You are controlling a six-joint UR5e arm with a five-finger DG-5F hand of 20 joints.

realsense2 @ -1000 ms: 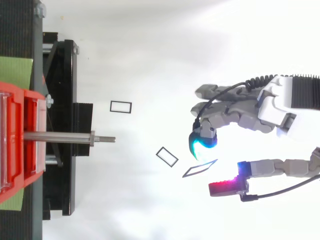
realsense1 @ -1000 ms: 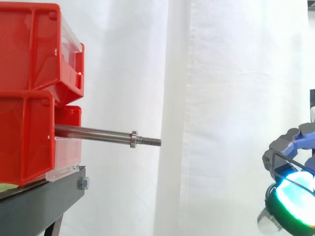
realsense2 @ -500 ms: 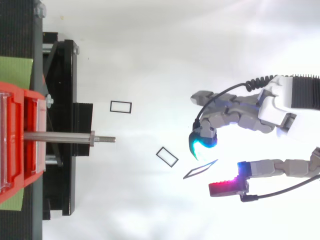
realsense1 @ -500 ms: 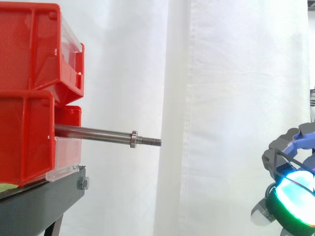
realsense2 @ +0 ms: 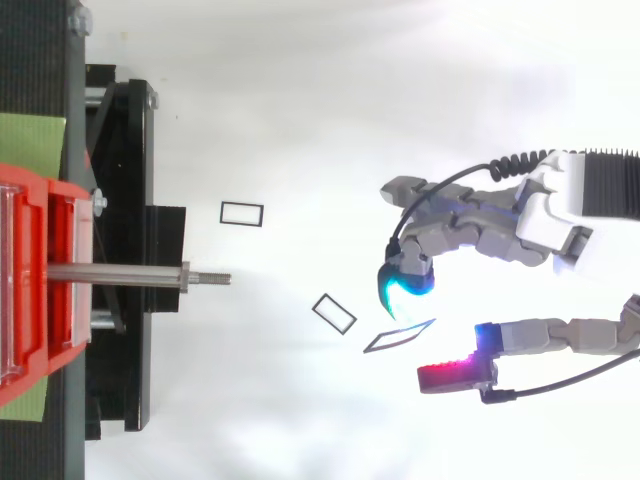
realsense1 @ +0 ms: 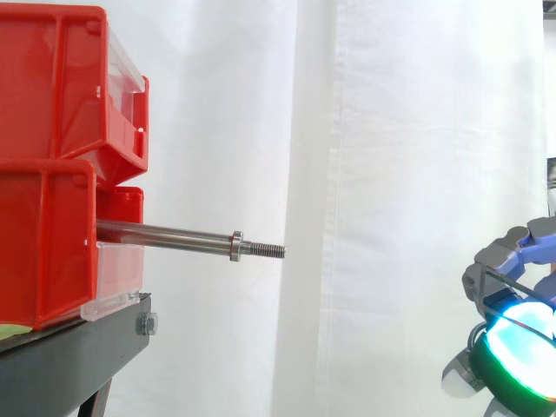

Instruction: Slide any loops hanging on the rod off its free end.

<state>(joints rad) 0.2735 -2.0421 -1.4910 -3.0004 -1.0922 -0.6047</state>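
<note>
Rod bare, well apart from the hand, out beyond its fingertips. Fingers curled round the held loop. Near loop and far loop lie between hand and rod, lower down. Task judged nearly complete, with only release of the held loop left. Bins stand behind the rod. No obstruction seen.

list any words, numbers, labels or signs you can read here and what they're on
None: no word, number, label or sign can be read on the bins, the rod, the stand, the curtain or the hand.
</note>
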